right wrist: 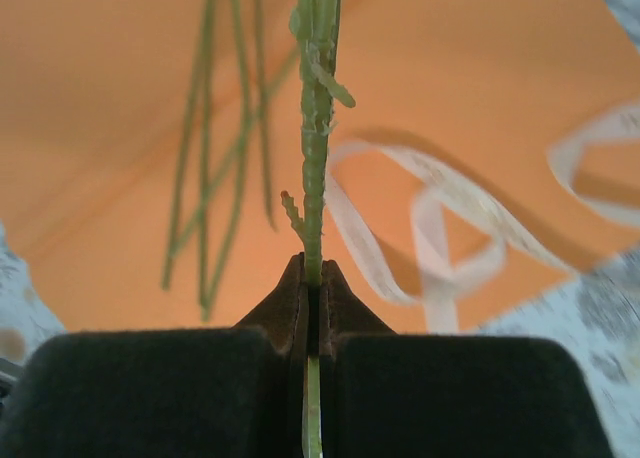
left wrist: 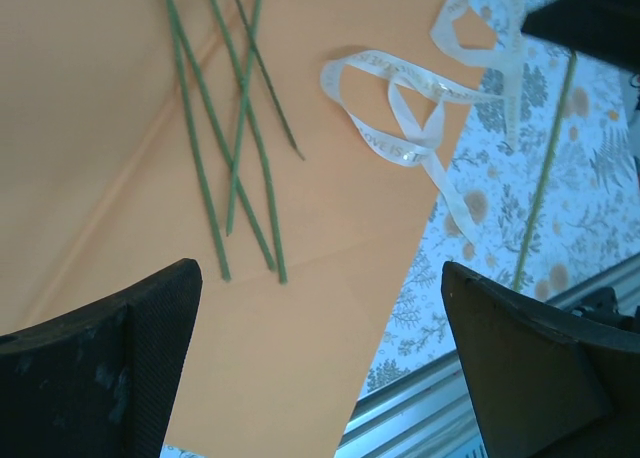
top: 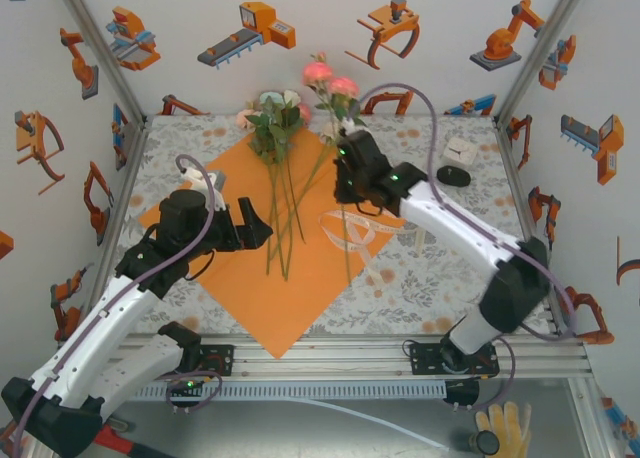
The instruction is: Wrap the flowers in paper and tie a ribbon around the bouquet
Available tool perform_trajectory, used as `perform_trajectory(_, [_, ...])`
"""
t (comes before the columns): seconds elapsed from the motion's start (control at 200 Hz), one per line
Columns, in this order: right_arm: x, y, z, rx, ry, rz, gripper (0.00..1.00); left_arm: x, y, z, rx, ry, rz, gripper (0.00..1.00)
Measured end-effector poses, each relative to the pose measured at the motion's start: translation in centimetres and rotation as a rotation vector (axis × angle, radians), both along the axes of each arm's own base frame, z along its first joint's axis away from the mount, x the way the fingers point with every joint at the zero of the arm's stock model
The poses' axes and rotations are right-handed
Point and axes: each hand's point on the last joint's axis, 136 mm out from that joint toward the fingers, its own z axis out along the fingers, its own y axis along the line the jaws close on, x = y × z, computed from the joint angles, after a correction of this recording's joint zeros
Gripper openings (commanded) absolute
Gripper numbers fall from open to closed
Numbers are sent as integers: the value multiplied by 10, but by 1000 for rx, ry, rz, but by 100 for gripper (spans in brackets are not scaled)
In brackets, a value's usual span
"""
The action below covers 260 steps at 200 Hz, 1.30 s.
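Observation:
A large orange paper point(top: 250, 298) lies like a diamond on the table. On it rests a bunch of flowers point(top: 274, 118), blooms to the back and stems point(left wrist: 240, 148) toward me. My right gripper point(top: 343, 185) is shut on the thin green stem point(right wrist: 315, 128) of another flower, whose pink blooms point(top: 331, 78) stand beyond the paper's far corner. That stem runs up from between the jaws point(right wrist: 312, 276). The cream ribbon point(top: 355, 236) lies looped at the paper's right edge point(left wrist: 400, 128), just right of the held stem point(right wrist: 430, 228). My left gripper point(top: 255, 226) hangs open over the paper's left half point(left wrist: 320, 278), with nothing between its fingers.
A grey floral cloth point(top: 440, 278) covers the table. A small white box point(top: 462, 150) and a black object point(top: 455, 176) sit at the back right. The metal frame rail point(top: 350, 353) runs along the near edge, and walls enclose the other three sides.

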Motion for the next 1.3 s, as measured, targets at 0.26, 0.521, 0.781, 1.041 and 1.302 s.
perform_trajectory(0.26, [109,98,-60,21,-25,-3,0,-1,14,-3,34,20,67,97])
perform_trajectory(0.521, [134,130,-159,-20,83,11,19,-2,18,-4,45,32,85,97])
perform_trajectory(0.781, [122,127,-168,-8,142,10,38,-2,18,-4,40,35,90,97])
perform_trajectory(1.041, [98,105,-132,-31,129,34,48,-2,18,-4,32,39,95,97])
perform_trajectory(1.302, [61,59,-67,-58,32,35,49,-2,18,-4,26,43,98,97])
